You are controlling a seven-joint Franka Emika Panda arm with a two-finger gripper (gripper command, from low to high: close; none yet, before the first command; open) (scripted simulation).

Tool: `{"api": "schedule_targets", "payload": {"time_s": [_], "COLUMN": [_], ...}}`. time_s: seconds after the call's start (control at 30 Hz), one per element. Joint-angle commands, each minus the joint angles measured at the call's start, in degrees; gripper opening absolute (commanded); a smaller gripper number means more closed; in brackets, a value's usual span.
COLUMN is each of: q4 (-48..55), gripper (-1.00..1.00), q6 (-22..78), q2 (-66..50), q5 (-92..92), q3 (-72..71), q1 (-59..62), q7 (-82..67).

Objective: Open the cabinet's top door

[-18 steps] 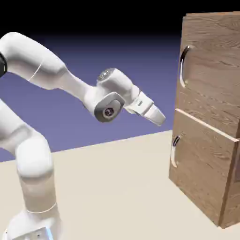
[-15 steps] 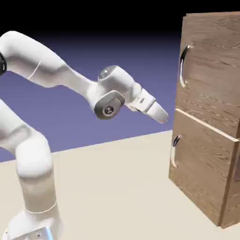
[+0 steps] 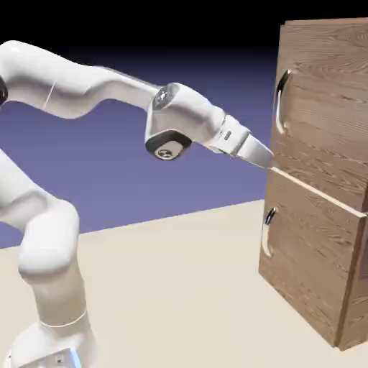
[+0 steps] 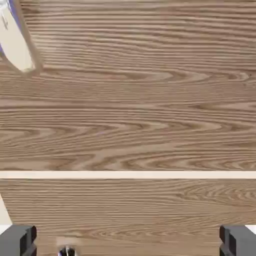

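End effector (image 3: 264, 157) is wide apart and empty, nosed up near the cabinet (image 3: 320, 180) right at the seam under the top door (image 3: 323, 100). Its handle (image 3: 281, 100) sits higher up, so I'd guess it's lining up to reach that bar.

text: none legible | labels: none | numbers: none | signs: none
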State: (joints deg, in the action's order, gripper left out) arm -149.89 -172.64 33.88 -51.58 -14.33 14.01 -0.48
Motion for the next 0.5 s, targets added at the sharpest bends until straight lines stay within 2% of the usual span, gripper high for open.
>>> {"api": "schedule_targets", "payload": {"time_s": [0.0,0.47], "q4": [0.5,8.1], "gripper": [0.0,0.0], "q6": [0.1,1.0], "q2": [0.1,0.9], "q5": [-2.5,-37.4], "q3": [-0.7,-10.4], "q1": [0.7,10.6], "q7": [-2.1,-31.1]}}
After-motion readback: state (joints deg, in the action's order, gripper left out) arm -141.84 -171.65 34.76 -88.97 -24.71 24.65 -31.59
